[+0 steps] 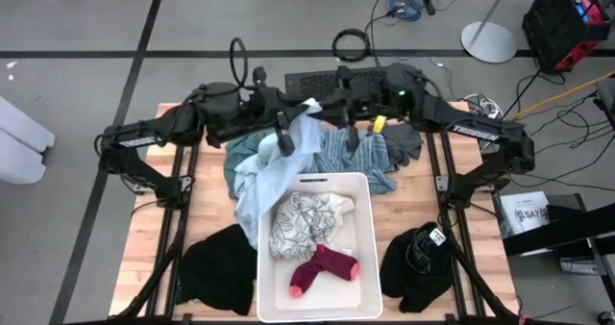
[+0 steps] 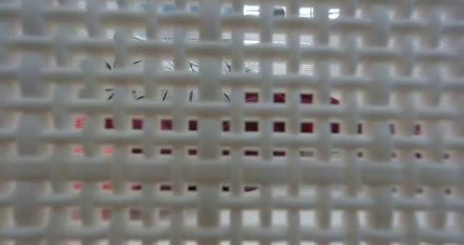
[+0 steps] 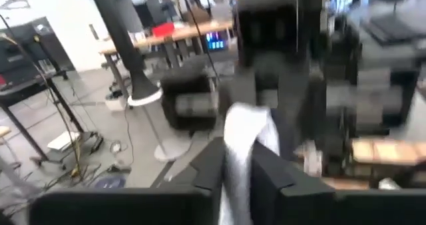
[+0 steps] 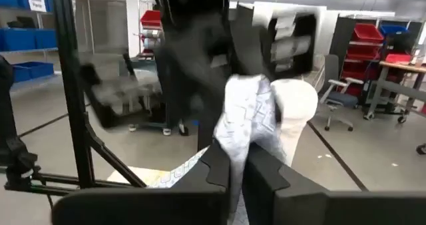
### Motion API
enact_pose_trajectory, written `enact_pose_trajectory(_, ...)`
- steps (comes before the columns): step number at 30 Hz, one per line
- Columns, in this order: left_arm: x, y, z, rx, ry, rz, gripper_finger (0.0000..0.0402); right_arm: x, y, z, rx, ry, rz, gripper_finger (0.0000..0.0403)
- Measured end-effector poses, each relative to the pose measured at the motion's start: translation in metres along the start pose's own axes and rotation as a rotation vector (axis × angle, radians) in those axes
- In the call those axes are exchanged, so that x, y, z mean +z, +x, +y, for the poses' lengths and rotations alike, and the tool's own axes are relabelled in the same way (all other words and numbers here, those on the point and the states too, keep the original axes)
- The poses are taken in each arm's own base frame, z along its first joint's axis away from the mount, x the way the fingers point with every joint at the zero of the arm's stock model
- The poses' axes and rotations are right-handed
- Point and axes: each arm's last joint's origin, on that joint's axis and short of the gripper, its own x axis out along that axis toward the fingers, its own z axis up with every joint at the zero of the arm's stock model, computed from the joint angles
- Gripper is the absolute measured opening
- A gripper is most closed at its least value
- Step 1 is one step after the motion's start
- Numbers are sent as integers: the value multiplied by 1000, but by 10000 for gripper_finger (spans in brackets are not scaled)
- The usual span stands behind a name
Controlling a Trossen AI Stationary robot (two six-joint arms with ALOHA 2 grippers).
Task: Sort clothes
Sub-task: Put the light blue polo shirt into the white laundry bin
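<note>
A: Status on the sort?

B: Both arms are up over the far-middle of the surface (image 1: 144,267). Left gripper (image 1: 284,142) is opening its jaws on a light blue garment (image 1: 252,195) that hangs from it down past the bin's left rim. Right gripper (image 4: 234,165) has its jaws together on a white patterned cloth (image 4: 247,118).

A: Rest of the clothes?

B: White patterned garment (image 1: 306,224) and pink-magenta sock (image 1: 323,268) are in the white bin (image 1: 370,258). Blue-white striped piece (image 1: 360,157) and a dark grey one (image 1: 407,144) lie on the far side. Black piles sit near left (image 1: 216,267) and near right (image 1: 418,264).

A: Risks?

B: The two grippers are close together and may be on the same bundle. If they pull apart, the fabric could stretch or slip from one grip. The hanging tail could also snag the bin rim and drag it. Can't confirm whether it's one cloth or two.

A: Surroundings?

B: Wooden surface on a dark frame, with cables and a round stand base on the floor beyond. Low view is blocked by the bin's lattice wall (image 2: 232,165).
</note>
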Motion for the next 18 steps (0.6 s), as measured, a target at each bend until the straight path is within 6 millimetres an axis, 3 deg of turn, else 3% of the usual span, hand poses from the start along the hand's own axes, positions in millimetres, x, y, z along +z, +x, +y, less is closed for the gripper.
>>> enact_pose_trajectory(8,-13,-30,19,140,57,214,161,35,-65,25,-39,14,34,1)
enact_pose_trajectory(13,-16,-42,33,199,11,208,174,66,-112,40,-72,-41,-103,1)
enact_pose_trajectory(18,-40,-33,35,195,-26,279,175,89,-147,53,-60,-56,-260,1)
